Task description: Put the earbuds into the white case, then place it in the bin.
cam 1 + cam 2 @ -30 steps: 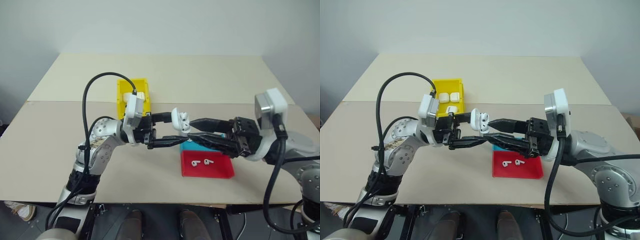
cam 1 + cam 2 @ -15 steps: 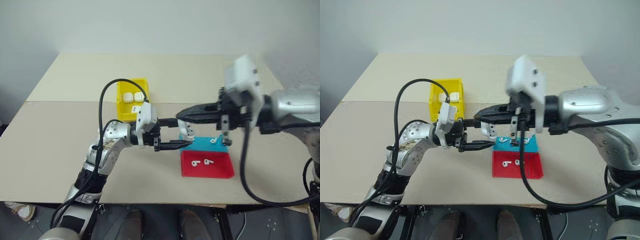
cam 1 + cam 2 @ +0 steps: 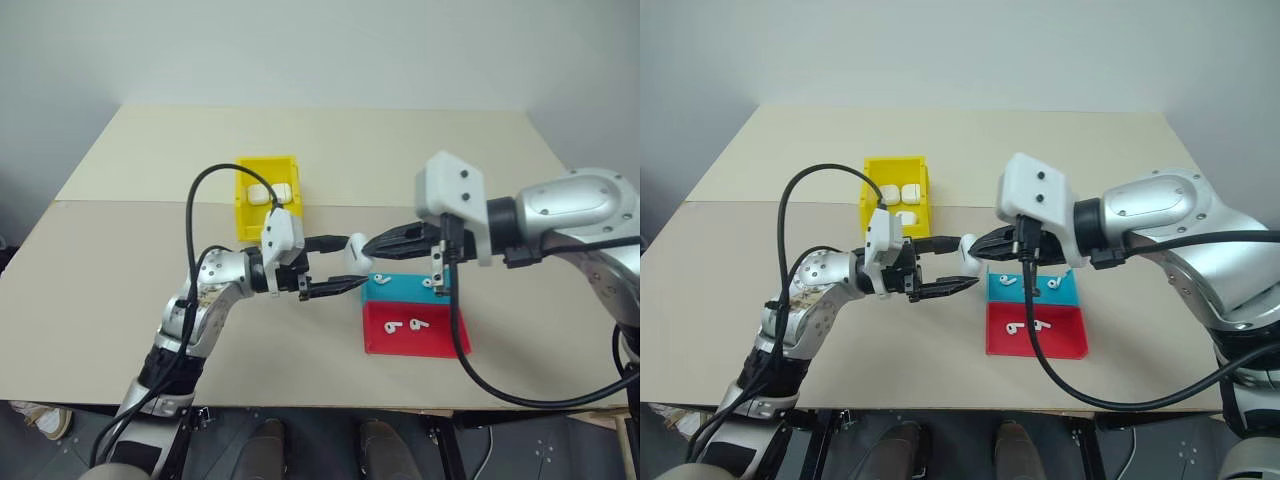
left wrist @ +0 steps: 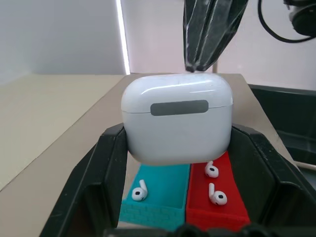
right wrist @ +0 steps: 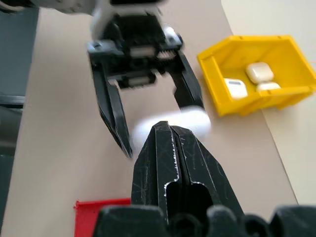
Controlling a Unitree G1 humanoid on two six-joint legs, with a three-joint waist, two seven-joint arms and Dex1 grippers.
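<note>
Above the beige surface (image 3: 120, 300), the light, slippery white case (image 4: 177, 116) is gripped across its sides by the left gripper (image 3: 345, 265), while the right gripper (image 5: 170, 136) is pressed shut-fingered onto its lid.

I see my right gripper (image 5: 165, 129) with its two black fingers pressed together, tips against a blurred white case (image 5: 170, 123). The left gripper (image 5: 148, 111) faces it, the case between its spread fingers. A yellow bin (image 5: 256, 74) holds three white cases. A red tray (image 5: 101, 217) corner shows.
</note>
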